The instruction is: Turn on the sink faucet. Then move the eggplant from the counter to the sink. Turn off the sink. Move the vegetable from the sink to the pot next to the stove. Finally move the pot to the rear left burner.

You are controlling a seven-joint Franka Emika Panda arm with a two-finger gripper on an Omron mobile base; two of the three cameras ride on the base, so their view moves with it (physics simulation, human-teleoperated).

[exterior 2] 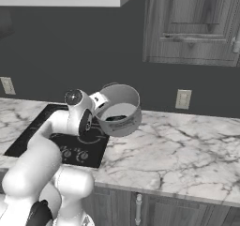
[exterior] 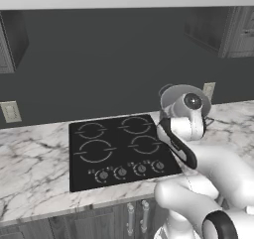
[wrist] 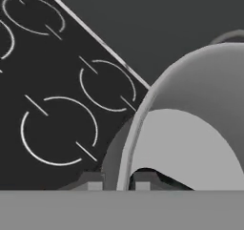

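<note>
Gripper (wrist: 116,186) clamped on pot (exterior 2: 119,110) rim, one finger each side of wall. Pot's in the air, tilted, over cooktop (exterior: 119,149) right edge. Dark eggplant (exterior 2: 114,118) inside pot.

The pot (exterior 2: 119,109) hangs above the counter (exterior 2: 178,150), just right of the stove (exterior: 119,149).

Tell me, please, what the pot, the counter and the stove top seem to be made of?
Pot: probably metal, matte grey, judging by its thin rim and even, dull walls. Counter: looks like polished marble or an imitation, white with grey veins. Stove top: seemingly black glass, smooth and flat, with burner rings drawn as thin white lines. All is rendered, so these are guesses.
</note>
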